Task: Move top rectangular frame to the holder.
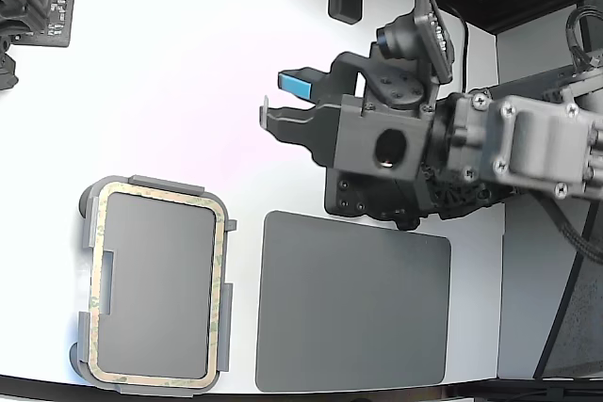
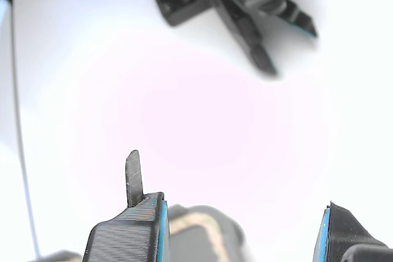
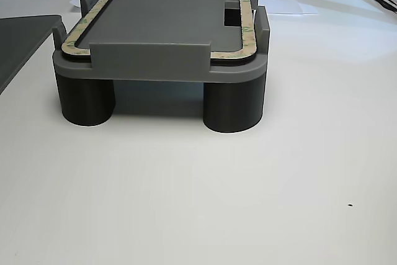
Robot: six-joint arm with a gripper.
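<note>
Exterior view shows the gripper [image 1: 280,98] released and empty over mid-bench, its jaws pointing toward the bench's left edge, while the top rectangular frame [image 1: 220,275] lies seated in the holder [image 1: 88,245] at the near-left corner, long axis front-to-back.

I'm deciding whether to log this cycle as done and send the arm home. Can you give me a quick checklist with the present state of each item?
1. Rectangular frame lies on the holder, inside its raised tabs: ok.
2. Frame sits flat, no corner riding up, per the low side view: ok.
3. Claw open and holding nothing: ok.
4. Claw away from holder and frame, over bare table: ok.
5. Dark grey mat has no further frame on it: ok.
6. Frame fully pressed down along the far edge: cannot tell.
</note>
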